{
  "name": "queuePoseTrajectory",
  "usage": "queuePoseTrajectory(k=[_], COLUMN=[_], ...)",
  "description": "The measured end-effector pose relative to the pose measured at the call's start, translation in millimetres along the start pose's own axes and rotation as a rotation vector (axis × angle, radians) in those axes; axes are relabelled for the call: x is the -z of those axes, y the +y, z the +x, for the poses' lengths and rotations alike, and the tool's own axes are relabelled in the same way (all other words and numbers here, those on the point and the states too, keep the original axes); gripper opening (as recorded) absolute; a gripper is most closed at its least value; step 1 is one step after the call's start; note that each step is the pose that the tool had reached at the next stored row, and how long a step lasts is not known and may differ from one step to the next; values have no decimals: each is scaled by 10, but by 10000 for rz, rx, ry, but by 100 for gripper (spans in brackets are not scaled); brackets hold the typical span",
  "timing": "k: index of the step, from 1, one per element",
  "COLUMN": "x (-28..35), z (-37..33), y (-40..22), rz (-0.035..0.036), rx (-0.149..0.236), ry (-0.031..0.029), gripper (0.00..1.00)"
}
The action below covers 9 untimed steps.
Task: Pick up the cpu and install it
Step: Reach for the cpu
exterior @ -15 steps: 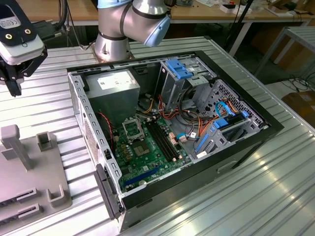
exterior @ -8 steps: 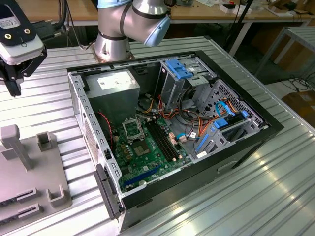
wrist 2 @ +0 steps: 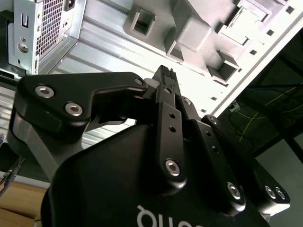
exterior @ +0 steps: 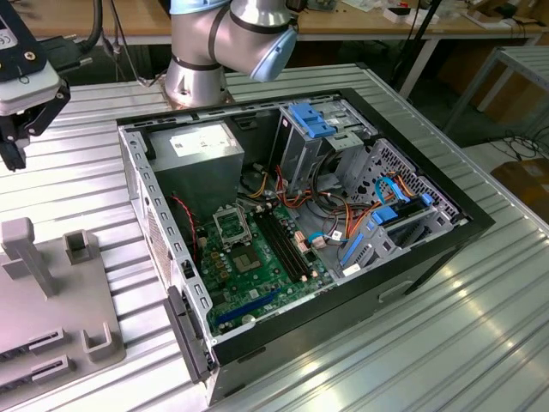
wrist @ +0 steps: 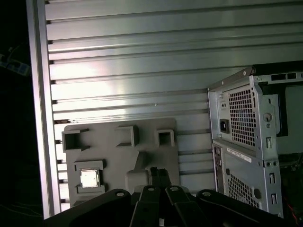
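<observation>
cpu (wrist: 89, 178): small flat square chip, silver-grey metal face up, seated in a square pocket of the pale grey moulded plastic holder tray (wrist: 118, 161). It lies below the end effector (wrist: 159, 171) and off to one side of the fingertips, not under them; well apart, no contact. The pocket walls are probably there to keep the chip level and at a fixed spot for a grasp from above.

End effector: black fingers pressed together, nothing between them. It hangs above the tray, pointing down at it.

Tray rests on the ribbed aluminium surface (wrist: 142, 71).

Farther from the end effector, across bare surface: open black-and-grey steel computer case (exterior: 300, 330), on its side with the cover off, so the green circuit board (exterior: 266, 275) faces up. Its silver metal-framed socket (exterior: 232, 225) looks vacant; cpu not installed.
</observation>
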<state>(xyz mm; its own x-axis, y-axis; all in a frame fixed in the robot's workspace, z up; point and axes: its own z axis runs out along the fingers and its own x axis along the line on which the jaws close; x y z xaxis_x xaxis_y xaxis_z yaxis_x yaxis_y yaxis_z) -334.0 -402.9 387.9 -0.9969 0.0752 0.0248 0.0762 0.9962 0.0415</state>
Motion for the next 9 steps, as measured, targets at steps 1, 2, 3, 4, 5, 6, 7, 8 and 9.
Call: queuePoseTrajectory(k=[1,2,3,4,5,6,7,8,9], x=[0,0,-1,-1,-1,-2,-2,-2,-3], z=[15,25,40,51,60,85,94,104,108], y=[-1,-2,-3,-4,-5,-7,-8,-8,-9], rz=[0,0,0,0,1,1,1,0,0], rx=[0,0,0,0,0,0,0,-1,1], ry=[0,0,0,-1,0,0,0,-1,-1], gripper=[11,11,11,11,11,11,11,11,11])
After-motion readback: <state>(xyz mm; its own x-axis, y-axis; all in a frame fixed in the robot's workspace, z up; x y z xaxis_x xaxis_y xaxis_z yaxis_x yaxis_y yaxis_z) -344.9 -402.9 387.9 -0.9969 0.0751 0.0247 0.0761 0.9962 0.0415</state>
